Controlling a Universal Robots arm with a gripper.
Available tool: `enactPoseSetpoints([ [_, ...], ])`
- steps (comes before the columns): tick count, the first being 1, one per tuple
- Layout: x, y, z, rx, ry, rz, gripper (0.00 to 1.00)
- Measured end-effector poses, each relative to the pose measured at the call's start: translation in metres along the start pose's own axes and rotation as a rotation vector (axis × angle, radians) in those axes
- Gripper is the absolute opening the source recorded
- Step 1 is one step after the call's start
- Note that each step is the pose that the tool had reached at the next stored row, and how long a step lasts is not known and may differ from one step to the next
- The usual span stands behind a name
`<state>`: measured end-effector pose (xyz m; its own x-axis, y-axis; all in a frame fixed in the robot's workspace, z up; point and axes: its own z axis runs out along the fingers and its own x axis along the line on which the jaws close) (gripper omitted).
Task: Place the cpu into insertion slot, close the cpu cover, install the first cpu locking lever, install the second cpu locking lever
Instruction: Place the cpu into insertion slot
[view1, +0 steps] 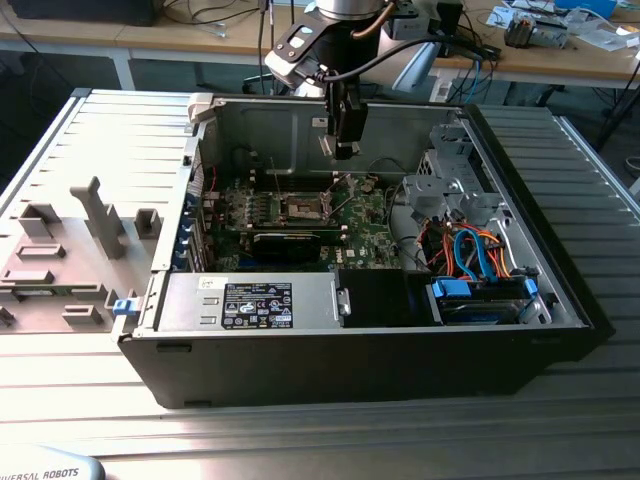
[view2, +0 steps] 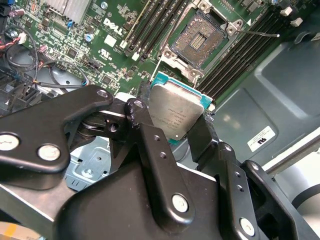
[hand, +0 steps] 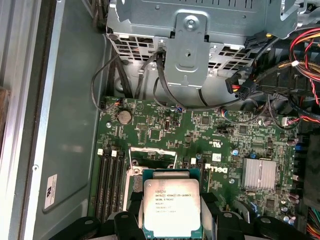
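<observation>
CPU (view2: 177, 112) is pinched in the pincer (view2: 175, 107) above the open computer case (view1: 350, 370), not yet in the insertion slot (view2: 197, 37).

The case lies on its side on the ribbed metal desk (view1: 300, 440), with its inside facing up. A green motherboard (view1: 370, 225) covers the case floor. A silver power supply (view1: 260, 300) sits along the near wall in the exterior view, and a grey drive cage (view1: 450, 180) stands toward the exterior view's right.

The arm reaches down into the case, and in the exterior view the pincer (view1: 345, 150) hangs over the middle of the board, clear of it.

In both wrist views the black fingers (view2: 145, 107) press on two opposite edges of the CPU (hand: 171, 207), spread only as far as the chip is wide. Its silver-grey top faces the cameras.

The insertion slot lies uncovered between rows of long memory slots (view2: 235, 55), its dark contact field bare. A thin wire lever (view2: 260, 34) sticks out from one corner.

In the first wrist view the held chip overlaps one edge of the slot (hand: 152, 165).
</observation>
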<state>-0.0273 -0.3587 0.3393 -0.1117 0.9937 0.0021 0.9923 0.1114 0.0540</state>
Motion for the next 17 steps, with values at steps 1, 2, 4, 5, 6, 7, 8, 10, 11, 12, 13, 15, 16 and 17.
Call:
enactPoseSetpoints([
  [1,0.0,0.0,0.0,0.0,-0.0001,0.001,0.54],
  [2,0.0,0.0,0.0,0.0,-0.0001,0.001,0.54],
  [4,0.0,0.0,0.0,0.0,-0.0002,0.003,0.54],
  [5,0.0,0.0,0.0,0.0,-0.0002,0.003,0.54],
  [6,0.0,0.0,0.0,0.0,-0.0002,0.003,0.54],
  [7,0.0,0.0,0.0,0.0,-0.0002,0.004,0.54],
  [8,0.0,0.0,0.0001,0.0,-0.0003,0.005,0.54],
  [10,0.0,0.0,0.0001,0.0,-0.0004,0.006,0.54],
  [11,0.0,0.0,0.0001,0.0,-0.0005,0.009,0.54],
  [12,0.0,0.0,0.0001,0.0,-0.0006,0.011,0.54],
  [13,0.0,0.0,0.0001,0.0,-0.0006,0.011,0.54],
  [15,0.0,0.0,0.0001,0.0,-0.0007,0.012,0.54],
  [16,0.0,0.0,0.0001,0.0,-0.0007,0.012,0.54],
  [17,0.0,0.0,0.0001,0.0,-0.0007,0.013,0.54],
])
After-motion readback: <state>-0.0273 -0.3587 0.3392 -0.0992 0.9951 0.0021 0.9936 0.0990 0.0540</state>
